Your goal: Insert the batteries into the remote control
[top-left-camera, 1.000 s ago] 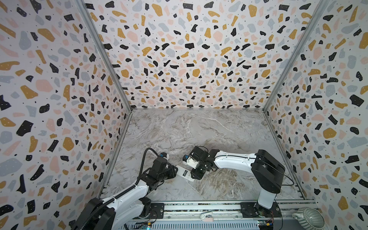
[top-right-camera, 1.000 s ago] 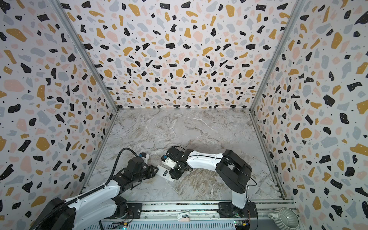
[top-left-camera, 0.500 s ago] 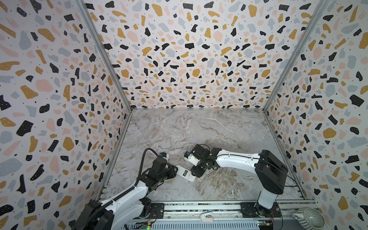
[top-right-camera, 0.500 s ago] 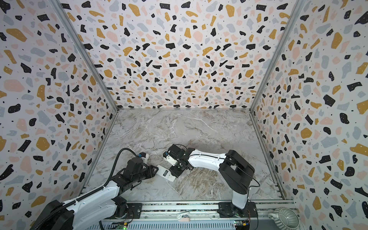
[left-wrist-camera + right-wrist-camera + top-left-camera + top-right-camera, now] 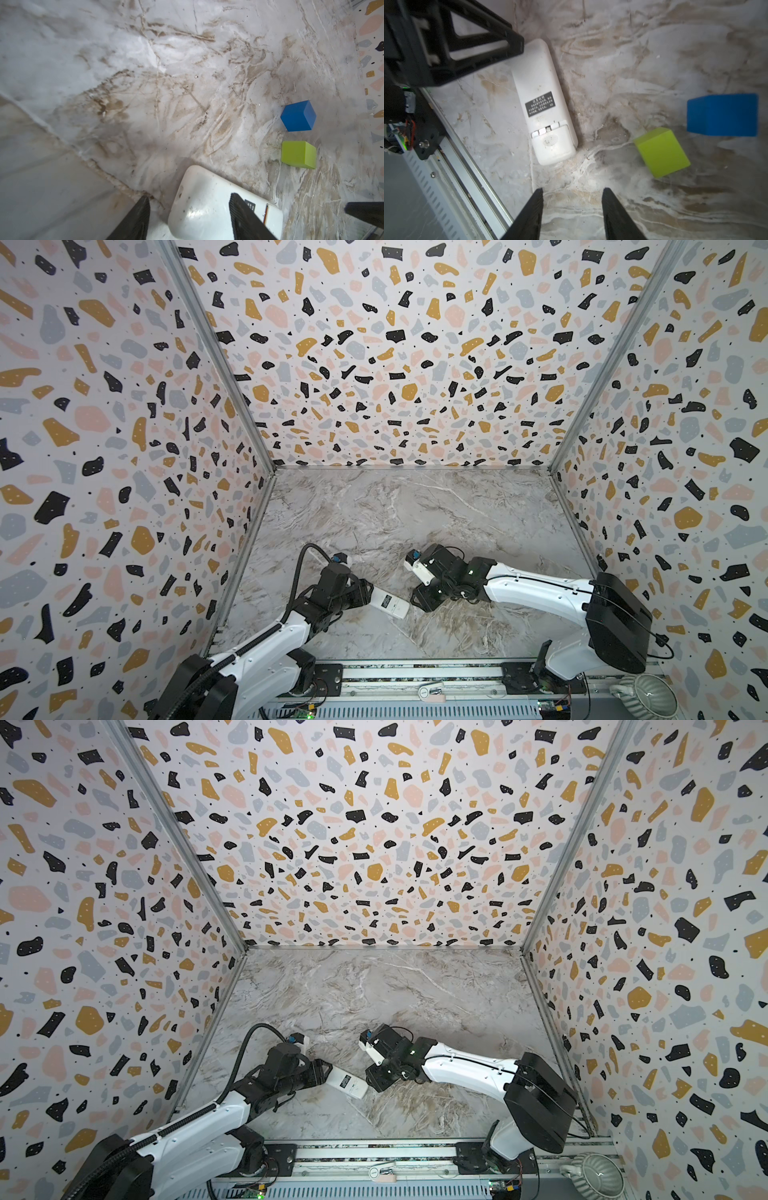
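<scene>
— Remote control (image 5: pixel 388 603): where does it lie, and who has it?

— On the marble table (image 5: pixel 415 510), close to the front rail (image 5: pixel 415 672), white back up, between your two arms. Starting from the left: your left gripper (image 5: pixel 189 197) sits over its rounded end with the jaws apart. One finger (image 5: pixel 137 216) stands beside the casing, the other (image 5: pixel 247 218) crosses above it. I see no clamp on it.

— Compartment?

— At the end that points toward your right arm. In the right wrist view the battery cover (image 5: pixel 553 143) looks seated below the black label (image 5: pixel 540 104). Whether the latch has fully caught is too fine to tell.

— Batteries?

— None in view: not on the table, not in either gripper. Judgement: they are probably inside already, under that cover, though nothing here proves it.

— Right side?

— Your right gripper (image 5: pixel 573 190) hangs just off the cover end, jaws parted, nothing between them. Beyond it, a green cube (image 5: pixel 661 152) and a blue cube (image 5: pixel 721 114) stand on the table, apart from the remote and no part of the job.

— What is left?

— By my reading, little: confirm that the cover is latched, then draw both arms clear. If the cells are not in, you have the whole load ahead, and you must first find them.
</scene>
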Tool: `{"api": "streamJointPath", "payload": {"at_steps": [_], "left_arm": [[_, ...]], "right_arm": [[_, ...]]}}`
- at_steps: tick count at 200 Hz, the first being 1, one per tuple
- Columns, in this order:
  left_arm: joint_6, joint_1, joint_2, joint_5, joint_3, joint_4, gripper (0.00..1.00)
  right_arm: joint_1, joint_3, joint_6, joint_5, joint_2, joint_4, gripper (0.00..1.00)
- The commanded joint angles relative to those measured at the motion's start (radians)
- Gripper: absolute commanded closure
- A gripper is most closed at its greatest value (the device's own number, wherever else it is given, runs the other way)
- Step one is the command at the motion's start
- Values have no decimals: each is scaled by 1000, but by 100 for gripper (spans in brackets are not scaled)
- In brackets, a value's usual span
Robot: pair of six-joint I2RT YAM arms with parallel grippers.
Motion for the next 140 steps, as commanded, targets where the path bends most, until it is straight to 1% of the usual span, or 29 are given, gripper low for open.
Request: {"api": "streamJointPath", "payload": {"at_steps": [1,24,58,105,140], "left_arm": [[35,-4,40,20,30,41,41],[42,-3,65,38,30,64,44],[49,-7,78,54,26,74,49],[41,-26,68,57,10,70,53],[33,-34,50,53,-6,65,54]], "right_arm": [[10,-11,60,-29,4,49,53],[10,-30,91,-46,27,102,57],[10,-34,118,-55,53,156,58],[9,-35,136,-61,95,175,59],[13,-38,137,-30,104,166,59]]}}
